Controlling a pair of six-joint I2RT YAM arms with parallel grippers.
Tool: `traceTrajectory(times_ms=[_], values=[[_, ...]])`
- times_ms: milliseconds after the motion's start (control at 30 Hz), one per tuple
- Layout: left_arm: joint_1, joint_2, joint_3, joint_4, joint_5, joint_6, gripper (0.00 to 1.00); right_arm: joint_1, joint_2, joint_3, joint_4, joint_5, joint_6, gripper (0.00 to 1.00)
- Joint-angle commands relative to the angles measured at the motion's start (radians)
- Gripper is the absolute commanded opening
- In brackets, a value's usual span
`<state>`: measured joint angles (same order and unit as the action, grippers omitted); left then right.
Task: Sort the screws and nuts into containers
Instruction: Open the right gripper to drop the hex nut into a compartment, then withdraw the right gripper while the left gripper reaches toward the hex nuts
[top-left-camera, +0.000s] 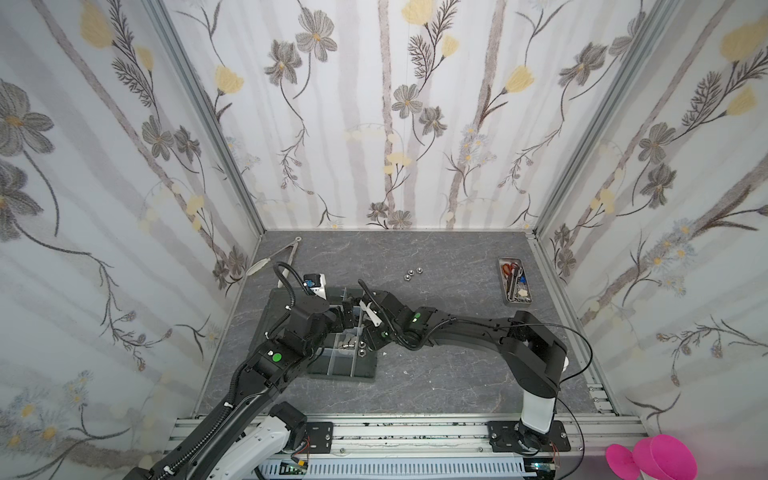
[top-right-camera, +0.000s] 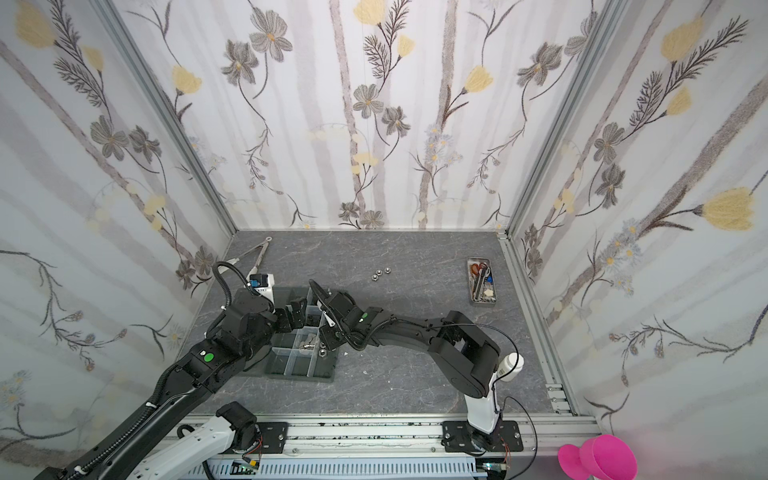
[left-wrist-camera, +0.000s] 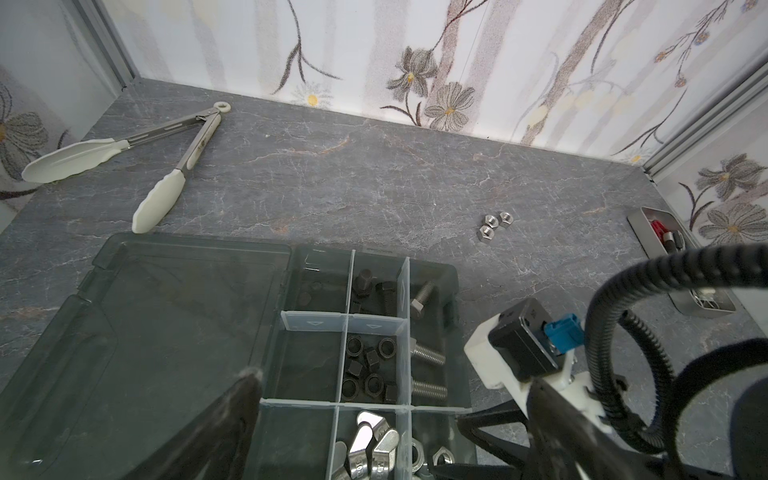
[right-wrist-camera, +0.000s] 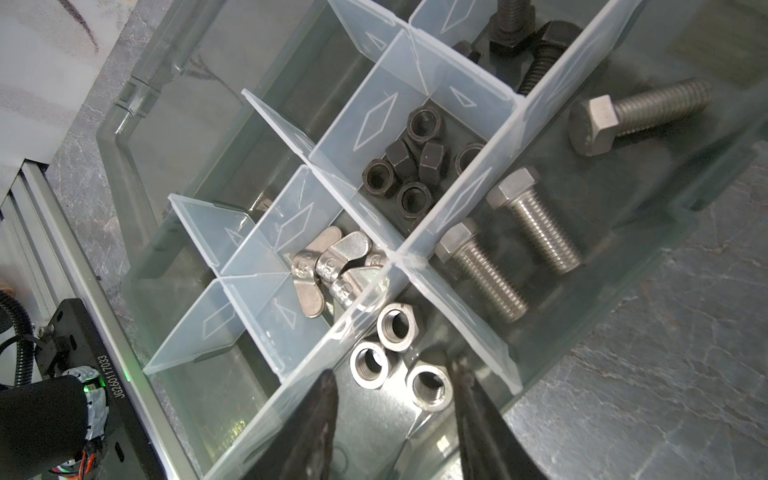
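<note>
The right gripper (right-wrist-camera: 392, 370), jaws parted and empty, hangs low over the cell (right-wrist-camera: 469, 332) of three silver nuts (right-wrist-camera: 397, 326), apparently so a nut lands with its kind. The left gripper (left-wrist-camera: 395, 380) gapes empty above the tray (top-left-camera: 365, 376). Both wrist views show the sorted black nuts (right-wrist-camera: 409, 166), wing nuts (right-wrist-camera: 332, 266) and bolts (right-wrist-camera: 536, 220); both top views show three loose nuts (top-left-camera: 413, 273) on the table (top-left-camera: 436, 374), well apart.
</note>
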<state>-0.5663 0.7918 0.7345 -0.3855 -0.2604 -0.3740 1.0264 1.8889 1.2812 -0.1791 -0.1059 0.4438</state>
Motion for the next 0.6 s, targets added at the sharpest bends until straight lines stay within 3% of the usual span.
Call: traceTrajectory(times_ms=[0, 400, 567], values=[[0.001, 0.02, 0.008, 0.026, 0.007, -0.011, 1.0, -0.005, -0.026, 0.002, 0.014, 0.009, -0.009, 0.49], [-0.004, 0.187, 0.146, 0.033, 0.08, 0.017, 0.91, -0.122, -0.225, -0.173, 0.085, -0.008, -0.007, 0.5], [-0.006, 0.323, 0.245, 0.02, 0.134, 0.051, 0.9, -0.187, -0.338, -0.272, 0.124, -0.016, -0.002, 0.5]])
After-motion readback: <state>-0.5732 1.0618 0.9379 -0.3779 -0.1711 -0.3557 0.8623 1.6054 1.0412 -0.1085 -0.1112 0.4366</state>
